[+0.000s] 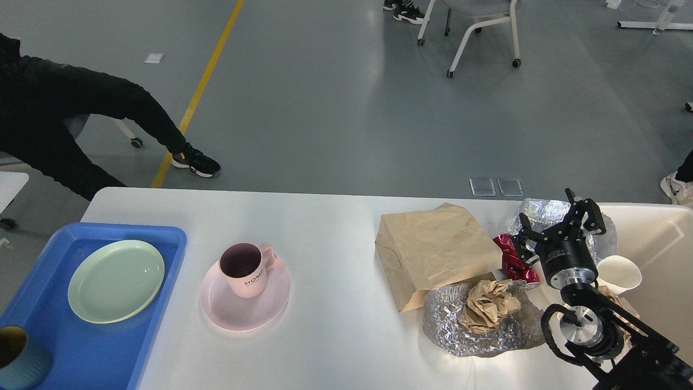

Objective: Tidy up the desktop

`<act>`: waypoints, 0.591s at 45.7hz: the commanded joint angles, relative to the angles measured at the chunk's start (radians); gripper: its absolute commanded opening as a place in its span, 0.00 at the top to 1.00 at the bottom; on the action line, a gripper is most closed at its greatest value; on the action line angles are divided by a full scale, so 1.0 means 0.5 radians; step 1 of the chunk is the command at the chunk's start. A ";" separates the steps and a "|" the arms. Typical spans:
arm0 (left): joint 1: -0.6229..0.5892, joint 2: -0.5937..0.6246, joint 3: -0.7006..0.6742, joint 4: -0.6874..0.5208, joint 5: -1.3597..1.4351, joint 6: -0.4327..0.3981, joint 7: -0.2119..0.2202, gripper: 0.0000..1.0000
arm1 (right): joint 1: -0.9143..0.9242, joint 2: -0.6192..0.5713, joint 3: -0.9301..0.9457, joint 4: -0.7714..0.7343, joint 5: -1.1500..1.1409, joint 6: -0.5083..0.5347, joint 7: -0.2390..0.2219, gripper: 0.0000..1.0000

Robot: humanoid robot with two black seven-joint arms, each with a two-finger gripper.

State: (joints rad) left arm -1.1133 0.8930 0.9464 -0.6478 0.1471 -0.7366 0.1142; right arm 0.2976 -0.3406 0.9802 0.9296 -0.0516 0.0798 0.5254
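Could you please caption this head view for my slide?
Right tool open above foil and a red wrapper on the desktop.

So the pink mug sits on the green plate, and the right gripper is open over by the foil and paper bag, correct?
Not quite. In the head view the pink mug sits on the pink plate, out on the desktop. The green plate lies bare in the blue tray. The rest holds: the right gripper is open by the foil and paper bag.

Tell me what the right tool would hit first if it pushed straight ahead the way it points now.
Probably the crumpled silver foil at the far edge of the desktop: the right tool points away and slightly left, toward it. Depth is unclear, so it may pass above.
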 commanded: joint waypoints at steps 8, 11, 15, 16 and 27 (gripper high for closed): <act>0.009 0.012 0.003 -0.021 0.000 0.047 -0.005 0.13 | 0.000 0.000 0.000 0.000 0.002 0.000 0.001 0.00; 0.012 0.018 0.000 -0.033 -0.003 0.047 -0.001 0.13 | 0.000 0.000 0.000 0.000 -0.001 0.000 0.001 0.00; 0.002 0.024 0.003 -0.054 -0.003 0.044 -0.001 0.12 | 0.000 0.000 0.000 0.000 -0.001 0.000 0.001 0.00; -0.004 0.024 0.006 -0.063 -0.003 0.043 -0.001 0.12 | 0.000 0.000 0.000 0.000 -0.001 0.000 0.001 0.00; -0.295 0.021 0.208 -0.137 -0.003 -0.131 0.011 0.11 | 0.000 0.000 0.000 0.000 0.002 0.000 0.001 0.00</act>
State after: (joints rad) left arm -1.1659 0.9058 0.9776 -0.7090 0.1457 -0.7489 0.1200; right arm 0.2976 -0.3405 0.9802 0.9296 -0.0513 0.0798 0.5262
